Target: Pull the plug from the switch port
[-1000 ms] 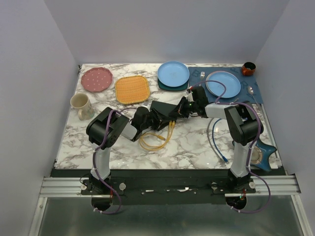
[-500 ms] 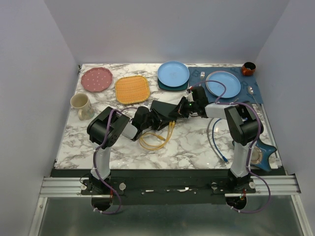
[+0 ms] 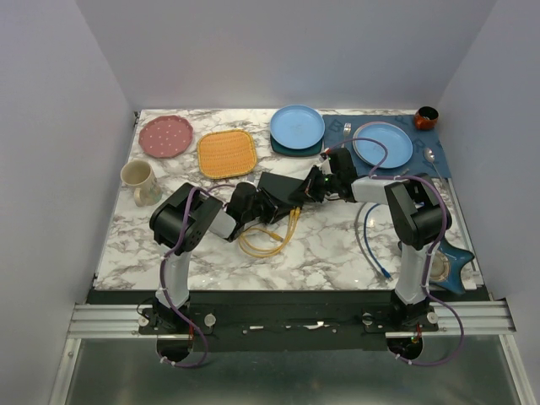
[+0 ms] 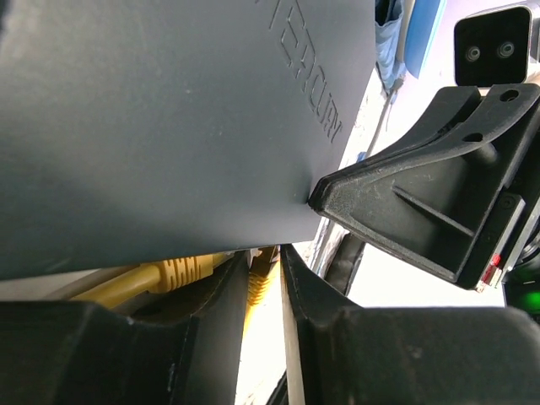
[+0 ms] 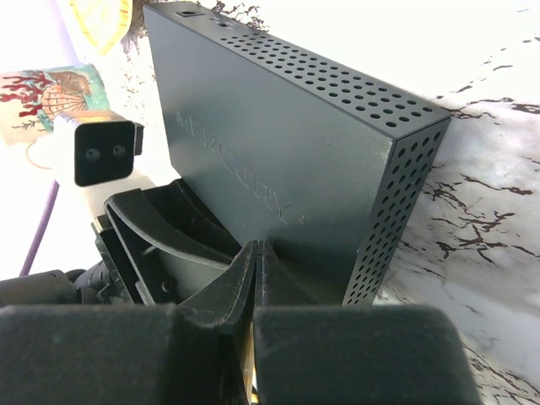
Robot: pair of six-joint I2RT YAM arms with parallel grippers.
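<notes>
The switch is a flat black box mid-table; its top face fills the left wrist view and the right wrist view. Yellow cables run from its near edge and loop on the table. My left gripper is at that edge, its jaws closing on a yellow plug at the port; a second yellow plug sits beside it. My right gripper is shut, and its tips press on the switch's top face.
Pink plate, orange mat and mug lie at the back left. Blue plates, cutlery and a brown bowl lie at the back right. A blue cable lies by the right arm.
</notes>
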